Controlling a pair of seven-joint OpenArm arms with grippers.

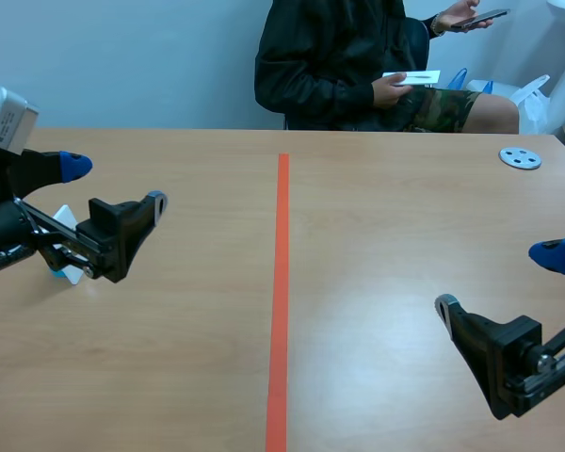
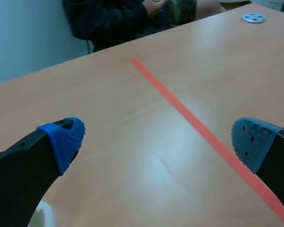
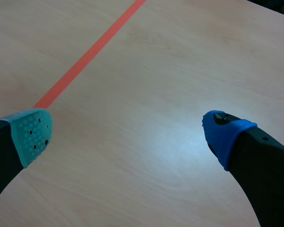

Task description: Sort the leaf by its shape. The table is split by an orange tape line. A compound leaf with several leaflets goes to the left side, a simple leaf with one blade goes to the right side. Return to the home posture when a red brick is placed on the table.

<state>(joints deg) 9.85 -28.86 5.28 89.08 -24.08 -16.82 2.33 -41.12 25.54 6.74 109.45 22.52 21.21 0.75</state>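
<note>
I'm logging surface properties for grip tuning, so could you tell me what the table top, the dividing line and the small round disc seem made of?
Table top: likely wood-grain laminate, light brown, semi-gloss; fine grain streaks and soft glare show.
Dividing line: orange-red tape, matte, flat, straight-edged.
Round disc: grey, perhaps metal or plastic, pierced by holes; too small to settle.

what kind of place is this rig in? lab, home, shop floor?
Most likely a lab or office room set up for robot trials: a plain wooden table split by an orange tape line, the left gripper and right gripper open over it, and a person seated across.
</note>
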